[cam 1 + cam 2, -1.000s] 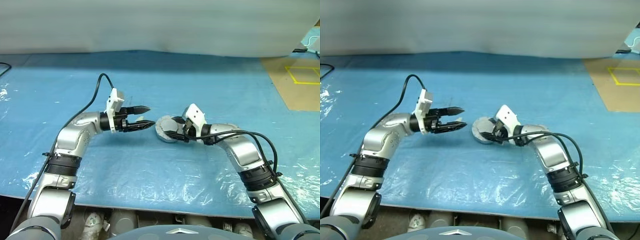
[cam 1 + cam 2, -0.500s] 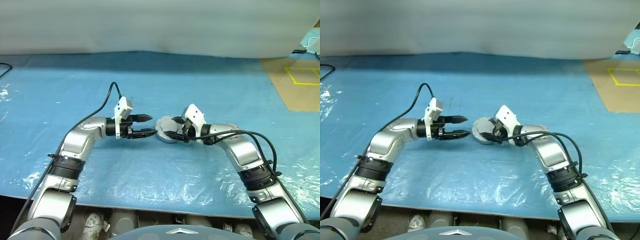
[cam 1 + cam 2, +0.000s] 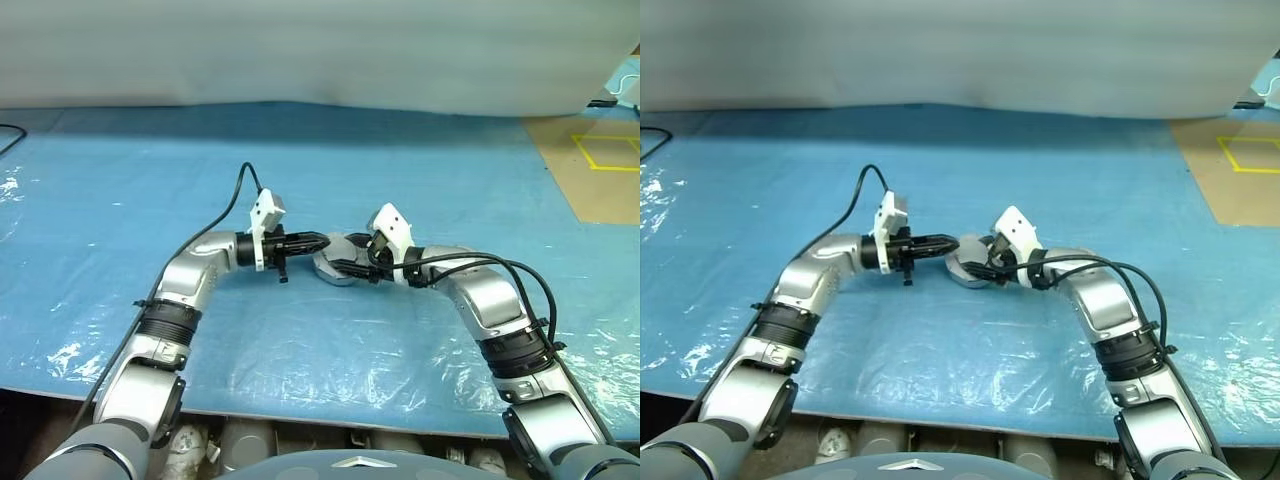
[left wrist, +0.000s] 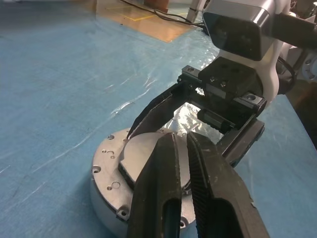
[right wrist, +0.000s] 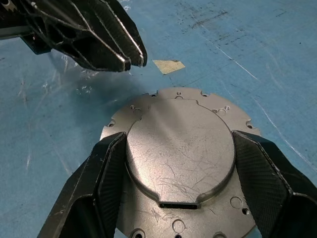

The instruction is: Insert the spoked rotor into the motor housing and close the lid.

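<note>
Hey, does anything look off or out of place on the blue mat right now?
Nothing looks damaged or spilled. The motor housing sits flat on the blue mat with its lid closed flush. The right gripper straddles it, and the left gripper is shut just beside its rim.

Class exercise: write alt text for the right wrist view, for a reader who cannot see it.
The right gripper holds a round silver motor housing, lid closed, one black finger on each side, on a blue sheet. The left gripper, shut, hovers just beyond the housing's rim.
</note>
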Controlling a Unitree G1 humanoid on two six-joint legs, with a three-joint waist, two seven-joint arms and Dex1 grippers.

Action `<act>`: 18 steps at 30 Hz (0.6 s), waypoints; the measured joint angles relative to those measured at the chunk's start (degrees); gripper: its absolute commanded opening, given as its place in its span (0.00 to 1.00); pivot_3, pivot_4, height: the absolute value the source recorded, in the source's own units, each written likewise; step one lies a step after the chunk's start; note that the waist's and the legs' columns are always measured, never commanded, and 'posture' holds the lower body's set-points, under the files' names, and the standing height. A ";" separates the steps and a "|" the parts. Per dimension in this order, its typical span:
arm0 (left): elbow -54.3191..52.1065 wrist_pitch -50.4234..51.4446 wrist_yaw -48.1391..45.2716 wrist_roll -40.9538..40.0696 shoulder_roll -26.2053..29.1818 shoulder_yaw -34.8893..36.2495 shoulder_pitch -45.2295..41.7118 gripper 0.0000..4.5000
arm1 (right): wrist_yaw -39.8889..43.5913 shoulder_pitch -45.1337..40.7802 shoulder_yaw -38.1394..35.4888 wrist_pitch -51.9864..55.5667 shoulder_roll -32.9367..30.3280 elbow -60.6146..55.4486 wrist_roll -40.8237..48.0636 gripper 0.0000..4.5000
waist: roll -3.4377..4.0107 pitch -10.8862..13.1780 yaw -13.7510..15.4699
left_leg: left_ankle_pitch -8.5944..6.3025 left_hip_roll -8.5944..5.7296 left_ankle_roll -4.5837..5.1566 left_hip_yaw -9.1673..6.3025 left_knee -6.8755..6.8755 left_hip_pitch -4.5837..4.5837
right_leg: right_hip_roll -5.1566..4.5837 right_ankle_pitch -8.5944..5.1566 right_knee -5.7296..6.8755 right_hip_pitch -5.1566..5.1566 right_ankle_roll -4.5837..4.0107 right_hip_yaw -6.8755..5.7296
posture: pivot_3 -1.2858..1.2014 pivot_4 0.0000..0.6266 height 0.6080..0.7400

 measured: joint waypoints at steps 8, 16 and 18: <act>7.23 -8.36 0.69 7.97 -1.77 -4.71 -2.19 0.08 | -0.22 0.82 0.02 1.09 -0.84 -1.39 0.05 0.65 | -0.01 -0.04 0.45 | 0.00 -0.01 0.00 -0.02 -0.08 0.03 | -0.02 0.01 -0.11 0.08 0.01 -0.03 | 0.52 0.24 1.00; 3.63 -9.96 1.08 10.43 -0.25 -5.62 0.53 0.07 | -0.86 2.43 0.08 2.25 0.38 -3.99 0.50 0.99 | 0.00 -0.34 0.44 | -0.01 0.02 0.00 -0.01 -0.12 0.28 | -0.05 -0.01 -0.14 0.28 0.01 -0.02 | 0.52 0.24 1.00; 2.80 -9.91 1.26 10.52 -0.11 -5.64 1.17 0.07 | -0.59 2.52 -0.33 3.36 0.18 -4.76 1.43 0.99 | 0.01 -0.34 0.41 | -0.01 0.02 0.00 -0.01 -0.12 0.28 | -0.09 -0.01 -0.14 0.28 0.02 -0.01 | 0.52 0.24 1.00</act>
